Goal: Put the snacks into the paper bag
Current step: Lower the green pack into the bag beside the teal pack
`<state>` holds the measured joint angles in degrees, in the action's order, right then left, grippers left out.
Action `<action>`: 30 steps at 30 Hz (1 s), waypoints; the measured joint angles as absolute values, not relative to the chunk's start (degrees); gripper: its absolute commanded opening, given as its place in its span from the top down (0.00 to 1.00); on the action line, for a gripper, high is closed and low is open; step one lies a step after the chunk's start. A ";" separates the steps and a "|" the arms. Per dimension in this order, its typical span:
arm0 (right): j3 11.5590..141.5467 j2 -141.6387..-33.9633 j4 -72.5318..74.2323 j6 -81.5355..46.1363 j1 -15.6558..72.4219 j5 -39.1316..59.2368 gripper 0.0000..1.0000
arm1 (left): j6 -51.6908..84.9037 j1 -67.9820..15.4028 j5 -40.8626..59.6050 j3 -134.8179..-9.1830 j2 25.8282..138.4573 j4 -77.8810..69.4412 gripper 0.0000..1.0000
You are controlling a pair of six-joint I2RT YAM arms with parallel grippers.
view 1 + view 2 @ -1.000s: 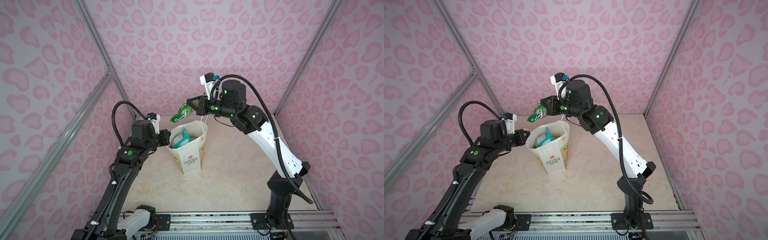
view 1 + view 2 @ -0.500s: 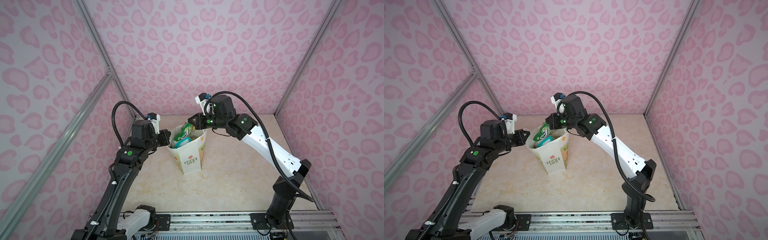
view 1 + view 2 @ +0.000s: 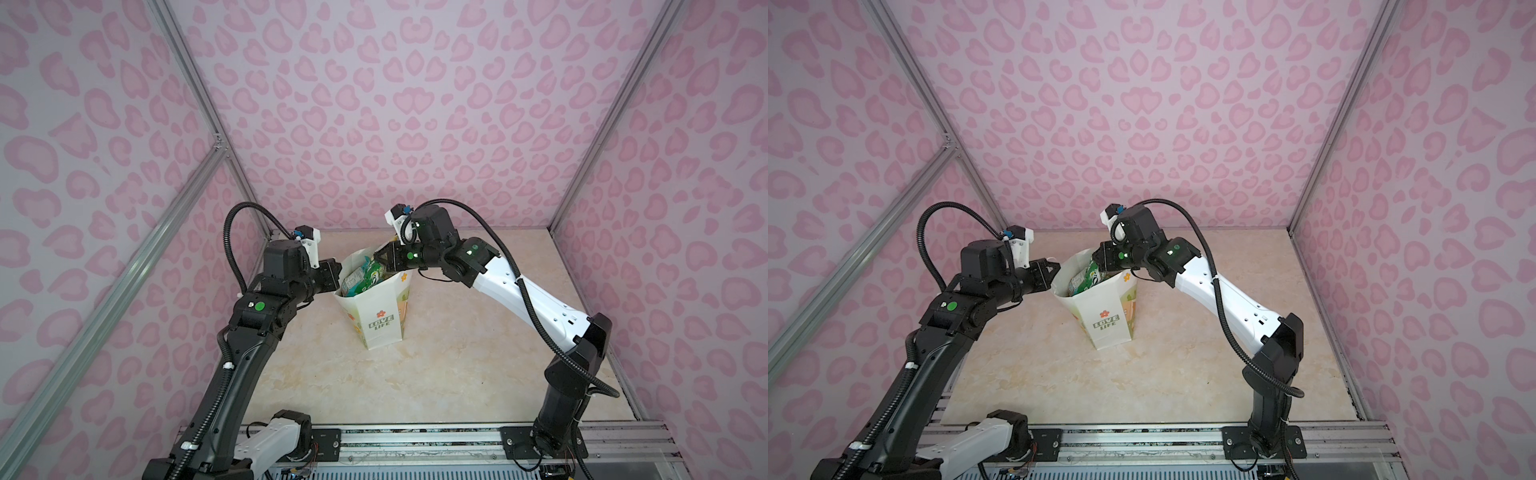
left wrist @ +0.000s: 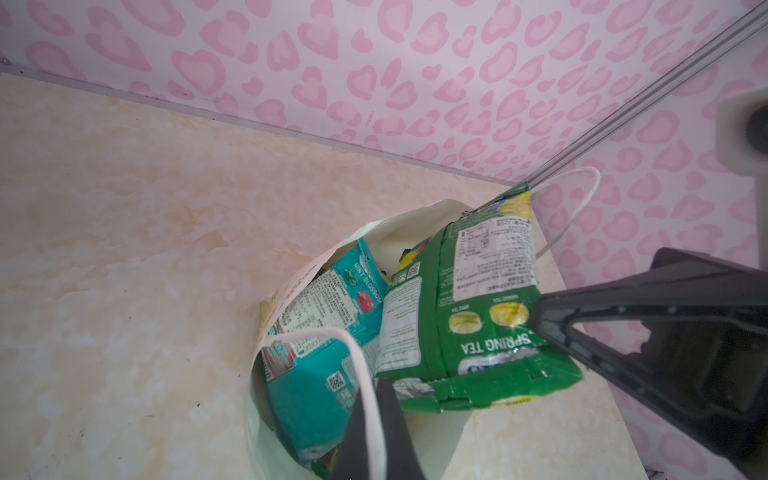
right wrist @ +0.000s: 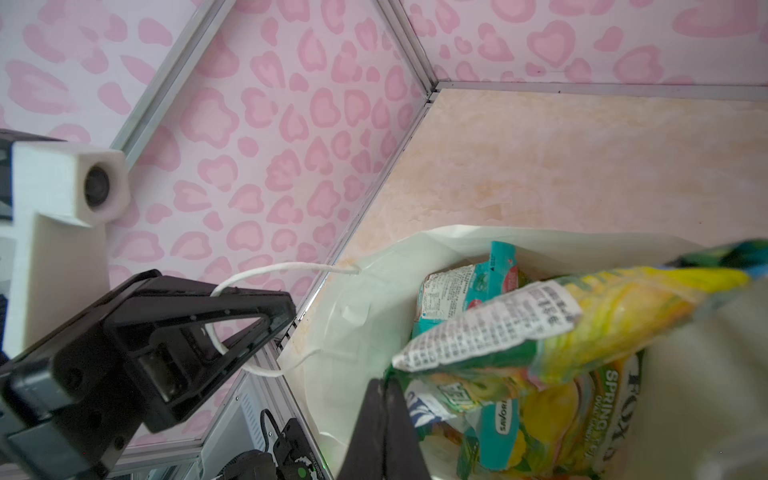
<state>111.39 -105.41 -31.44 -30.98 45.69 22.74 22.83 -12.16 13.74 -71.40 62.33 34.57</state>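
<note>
Green packet point(image 4: 469, 316) gripped by right claw point(image 3: 381, 261) crowds teal packet point(image 4: 316, 374); left claw point(image 3: 336, 272) clamps bag handle point(image 4: 363, 374).

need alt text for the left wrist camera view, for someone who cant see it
A green Spring Tea packet, pinched by the right gripper, is tilted at the open mouth of a white paper bag that already holds a teal packet. In the foreground the left gripper is shut on the bag's white cord handle, over a beige tabletop.
</note>
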 measured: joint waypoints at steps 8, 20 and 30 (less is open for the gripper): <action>118.85 -110.59 -33.10 -30.89 48.16 22.85 1.00 | 22.83 -12.16 13.72 -71.40 62.39 34.57 0.96; 111.70 -113.51 -31.73 -36.60 46.15 18.98 1.00 | 22.81 -12.16 13.72 -71.40 62.39 34.57 0.96; 113.34 -115.48 -33.85 -37.10 46.74 14.33 0.71 | 22.81 -12.16 13.67 -71.40 62.39 34.57 0.96</action>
<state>113.34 -115.48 -33.85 -37.10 46.74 14.33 22.81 -12.16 13.67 -71.40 62.39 34.57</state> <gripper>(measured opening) 0.211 0.055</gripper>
